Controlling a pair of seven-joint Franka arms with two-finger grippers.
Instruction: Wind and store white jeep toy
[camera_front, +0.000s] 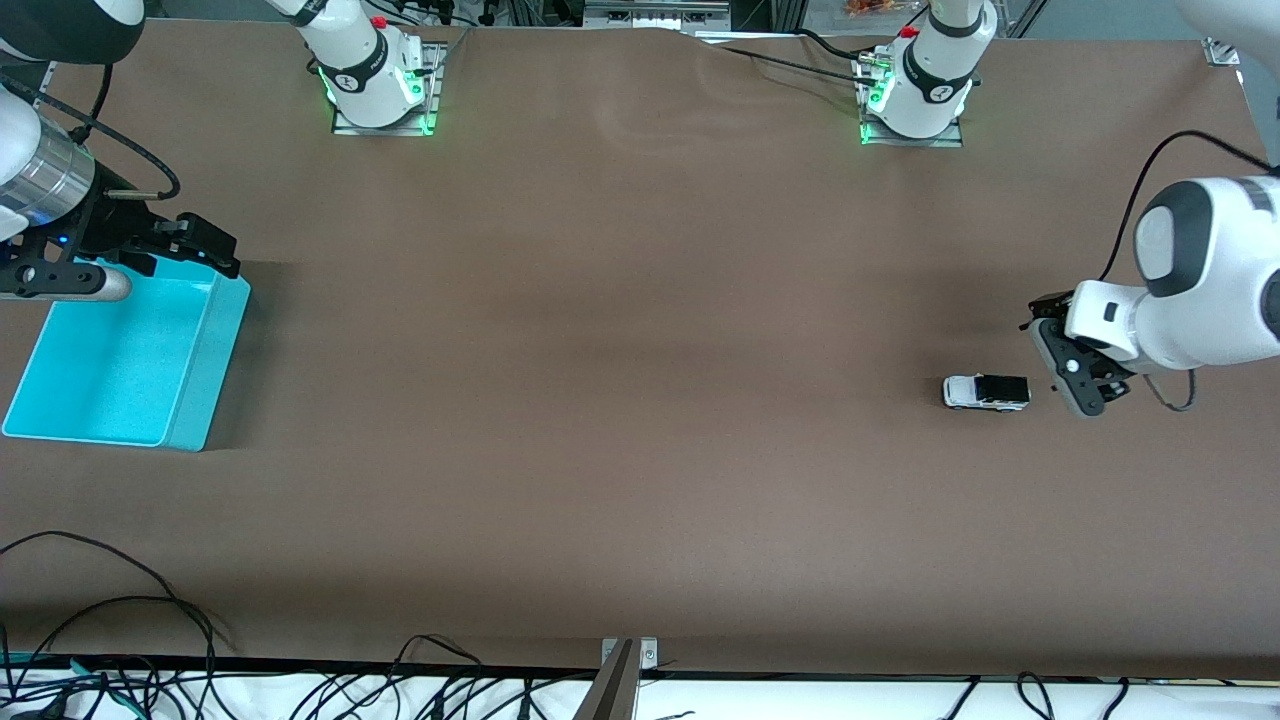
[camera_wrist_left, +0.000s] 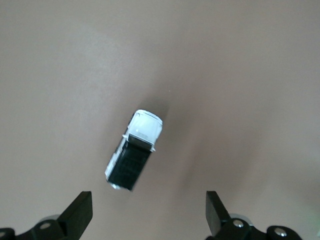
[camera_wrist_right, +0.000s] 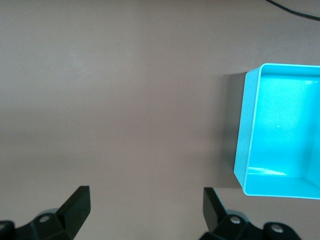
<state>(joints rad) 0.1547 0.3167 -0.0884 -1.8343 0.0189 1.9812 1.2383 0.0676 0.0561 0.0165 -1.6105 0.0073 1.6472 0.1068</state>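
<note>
One tiny white toy jeep (camera_front: 986, 392) with a black rear roof stands on the brown desk (camera_front: 640, 400) toward the left arm's end. The left tool (camera_front: 1075, 372) hangs just beside it, fingers spread wide, empty. The right tool (camera_front: 190, 245), equally spread and empty, hovers over one smooth turquoise plastic bin (camera_front: 190, 400).

The jeep (camera_front: 986, 392) sits on the table (camera_front: 620, 400) toward the left arm's end, just beside the left gripper (camera_front: 1062, 362). The bin (camera_front: 190, 395) lies at the right arm's end, under the right gripper (camera_front: 205, 245).
</note>
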